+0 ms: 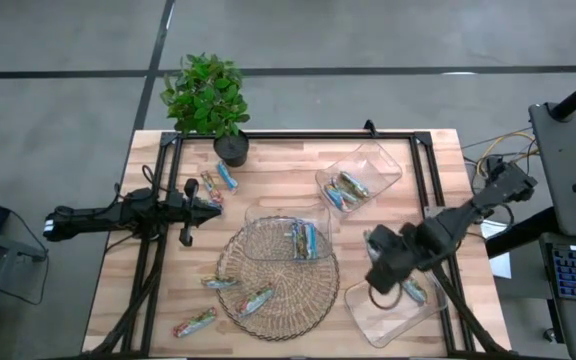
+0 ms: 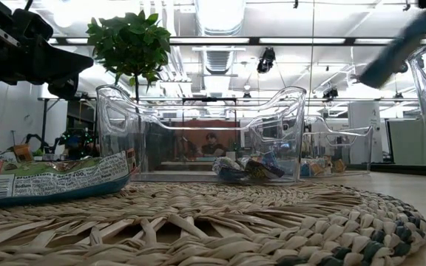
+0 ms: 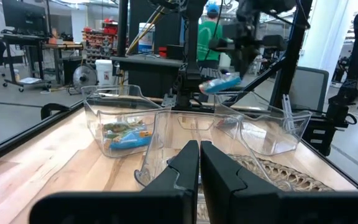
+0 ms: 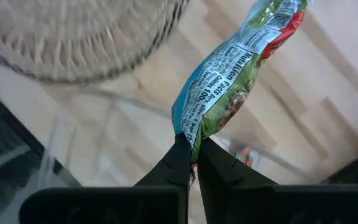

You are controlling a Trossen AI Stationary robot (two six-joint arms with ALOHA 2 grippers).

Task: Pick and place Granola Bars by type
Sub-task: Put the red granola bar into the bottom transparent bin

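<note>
granola bar (image 4: pixel 229 81) pinched in right gripper (image 4: pixel 191 158) jaws — hanging beyond fingertips

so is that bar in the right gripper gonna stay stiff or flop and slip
Probably floppy: the granola bar hangs bent from the right gripper, pinched only at its wrapper end. The glossy wrapper may slip. It looks light.

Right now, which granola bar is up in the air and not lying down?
The blue-and-green granola bar pinched in the right gripper, hanging over the near-right clear tray. All the other bars lie on the table, the mat, or in trays.
</note>
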